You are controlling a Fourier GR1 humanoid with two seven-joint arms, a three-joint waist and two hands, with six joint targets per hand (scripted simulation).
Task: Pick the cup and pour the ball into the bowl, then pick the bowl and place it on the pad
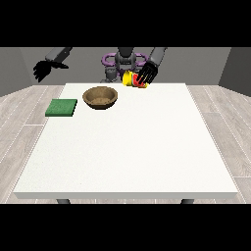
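the hand at the view's right (146,74) grasps a tilted yellow cup with a red band (133,80). below and left of it sits the round brown wooden bowl (100,97), the flat green square pad (62,107) farther left. the hand at the view's left (43,69) hangs relaxed, off the white table (127,147).

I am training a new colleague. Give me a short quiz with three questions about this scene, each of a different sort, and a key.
1. True or false: the green pad lies under the wooden bowl.
2. Multiple choice: what does the hand at the view's right hold? A) the bowl B) the yellow and red cup C) nothing
3. Fill in: the hand at the view's left hangs beside the white ____, touching nothing.

Key: 1 false, the pad lies apart from the bowl, nearer the view's left. 2 B, and the cup is tilted. 3 table.
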